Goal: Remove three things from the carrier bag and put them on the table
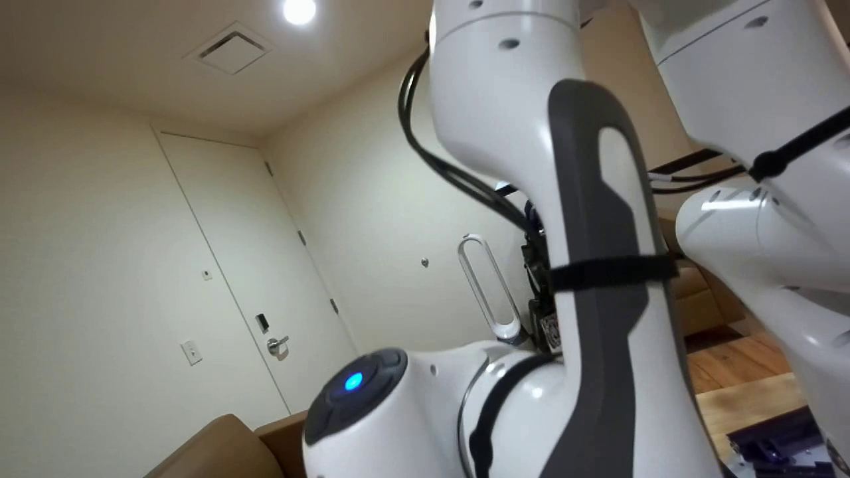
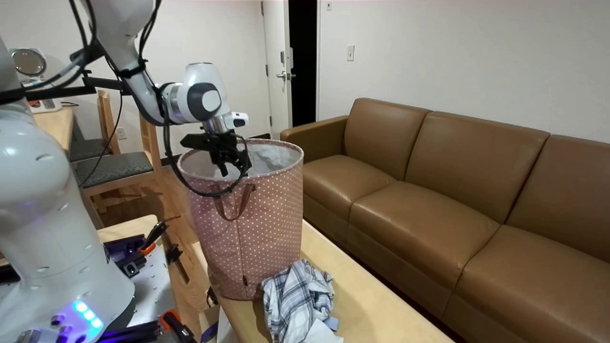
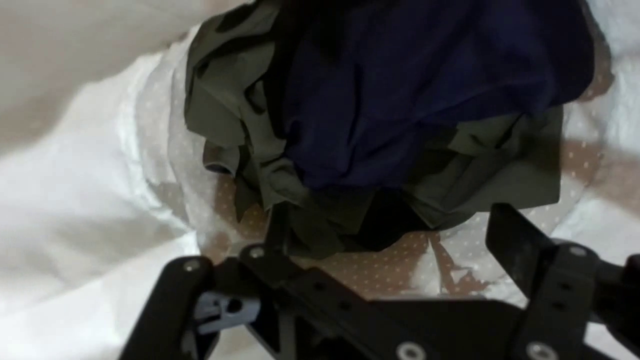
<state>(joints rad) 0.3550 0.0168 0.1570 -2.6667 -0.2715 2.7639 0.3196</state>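
Note:
The carrier bag (image 2: pixel 252 233) is a tall pink fabric hamper with white dots, standing upright on the table (image 2: pixel 381 314) in an exterior view. My gripper (image 2: pixel 236 169) points down into its mouth. Seen from the wrist, a dark navy cloth (image 3: pixel 390 100) lies on top of an olive-green cloth (image 3: pixel 240 110) at the bottom of the bag. The gripper (image 3: pixel 391 217) is open, its fingers wide apart with nothing held. Whether the left finger touches the olive cloth, I cannot tell. A crumpled white and grey plaid cloth (image 2: pixel 300 295) rests on the table in front of the bag.
Along the wall behind the table runs a brown sofa (image 2: pixel 429 209). A chair (image 2: pixel 114 166) stands beyond the arm. The bag's rim (image 2: pixel 286 166) surrounds the gripper, and a black cable loop (image 2: pixel 209 194) hangs over the rim. Loose tools (image 2: pixel 143 247) lie by the robot base.

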